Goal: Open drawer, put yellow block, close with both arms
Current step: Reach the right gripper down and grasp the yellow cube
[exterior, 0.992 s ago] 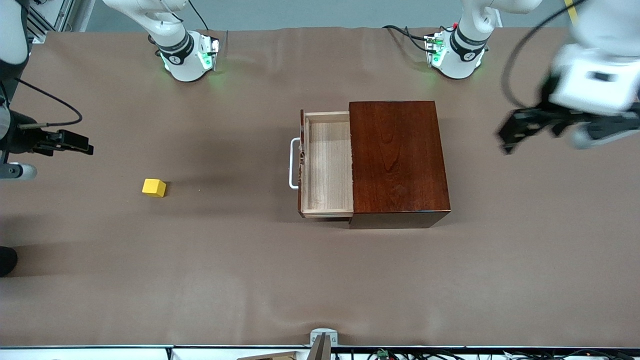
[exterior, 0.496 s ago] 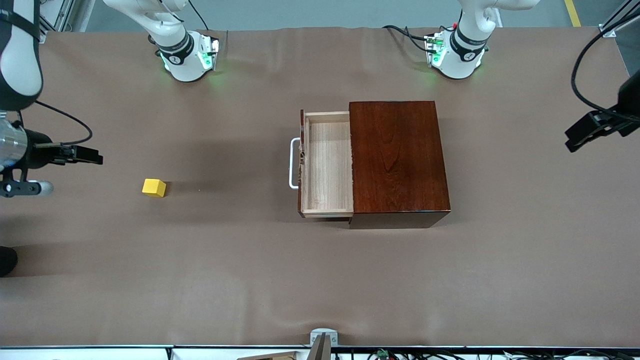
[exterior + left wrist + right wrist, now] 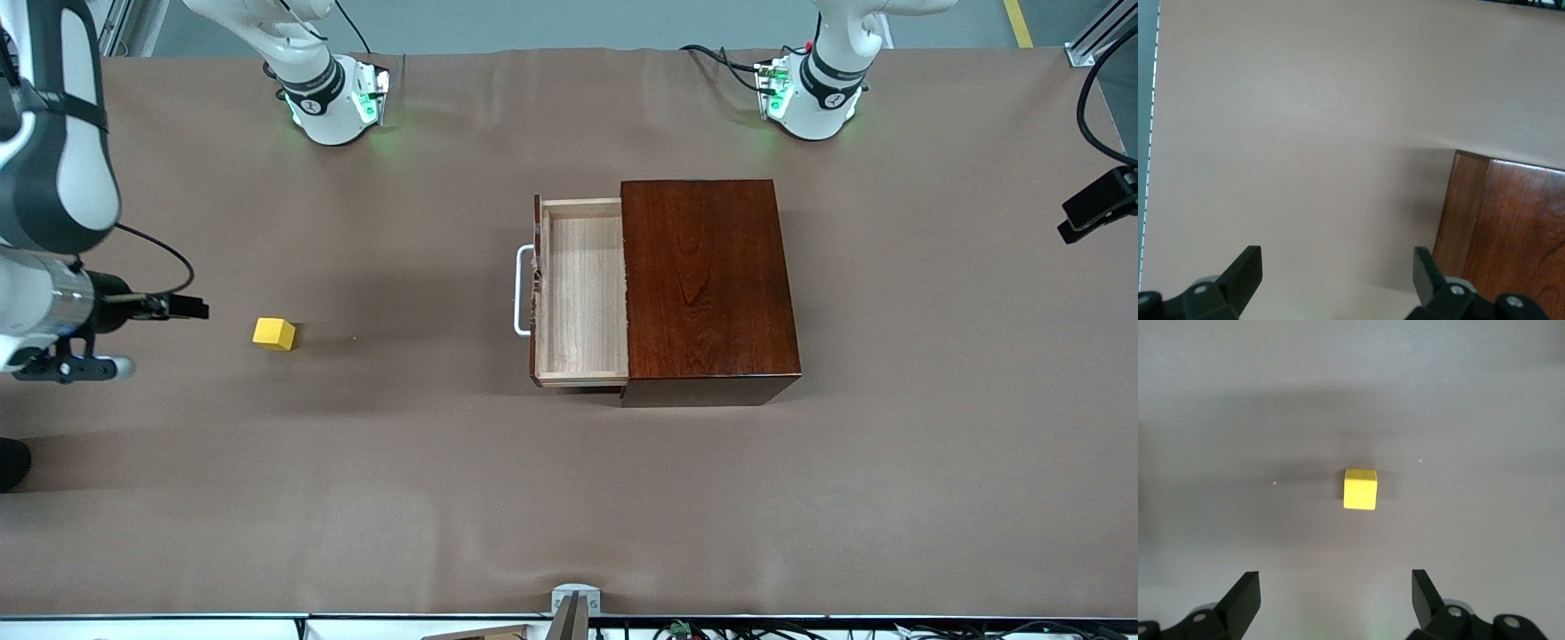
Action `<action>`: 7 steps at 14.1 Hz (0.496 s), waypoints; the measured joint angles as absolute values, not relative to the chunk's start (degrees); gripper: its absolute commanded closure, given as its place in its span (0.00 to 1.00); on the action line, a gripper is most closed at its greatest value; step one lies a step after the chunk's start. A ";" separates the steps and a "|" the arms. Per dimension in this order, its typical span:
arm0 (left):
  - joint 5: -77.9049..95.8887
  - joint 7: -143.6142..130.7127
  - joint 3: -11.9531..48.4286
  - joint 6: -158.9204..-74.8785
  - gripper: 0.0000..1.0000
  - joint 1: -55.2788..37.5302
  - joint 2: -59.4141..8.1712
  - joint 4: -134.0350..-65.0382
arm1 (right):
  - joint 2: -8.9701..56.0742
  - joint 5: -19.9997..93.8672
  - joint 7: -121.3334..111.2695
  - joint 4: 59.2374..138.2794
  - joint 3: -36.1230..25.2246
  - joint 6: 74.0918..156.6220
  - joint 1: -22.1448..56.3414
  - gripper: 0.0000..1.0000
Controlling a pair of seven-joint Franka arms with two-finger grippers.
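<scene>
Right gripper (image 3: 191, 308), fingers spread and holding nothing, hovers at the front view's left edge, near the yellow block (image 3: 273, 333) on the brown table (image 3: 444, 462). Left gripper (image 3: 1095, 206), also spread and holding nothing, hangs at the upper right edge. At centre, the drawer (image 3: 582, 293) stands pulled out of the dark wooden box (image 3: 707, 280).

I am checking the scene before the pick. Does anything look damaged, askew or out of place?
Nothing stands out. The drawer is pulled out straight from the box and holds nothing yet. The block sits flat on the table, toward the right arm's end. Both grippers are clear of them.
</scene>
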State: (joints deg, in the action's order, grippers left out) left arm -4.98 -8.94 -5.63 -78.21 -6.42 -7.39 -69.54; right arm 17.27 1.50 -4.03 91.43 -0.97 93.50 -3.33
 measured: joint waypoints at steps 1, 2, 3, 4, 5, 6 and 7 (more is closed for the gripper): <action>-4.97 -8.66 -5.57 -78.21 0.00 -6.42 -6.53 -70.85 | 17.51 1.50 -4.02 92.99 -0.98 95.10 -3.36 0.00; -4.87 -8.51 -5.43 -78.28 0.00 -6.42 -5.70 -72.24 | 17.63 1.50 -4.00 94.64 -1.01 96.69 -3.45 0.00; -4.63 -8.49 -5.32 -78.58 0.00 -6.43 -4.83 -73.87 | 17.71 1.50 -4.00 96.24 -1.05 98.14 -3.69 0.00; -4.06 -8.48 -5.22 -79.04 0.00 -6.32 -3.86 -75.82 | 17.76 1.50 -4.00 97.90 -1.10 99.80 -4.03 0.00; -3.26 -8.46 -4.62 -79.49 0.00 -5.75 -2.72 -77.97 | 17.80 1.50 -4.00 99.74 -1.15 102.10 -4.39 0.00; -2.78 -8.45 -3.43 -79.89 0.00 -4.66 -1.52 -80.12 | 17.84 1.50 -4.00 101.75 -1.15 104.80 -4.79 0.00; -2.54 -8.45 -2.09 -80.29 0.00 -3.43 -0.27 -82.08 | 17.89 1.50 -4.00 103.85 -1.16 107.58 -5.15 0.00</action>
State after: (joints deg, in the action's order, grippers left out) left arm -2.54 -8.45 -2.09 -80.29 -3.43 -0.27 -82.08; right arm 17.89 1.50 -4.00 103.85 -1.16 107.58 -5.15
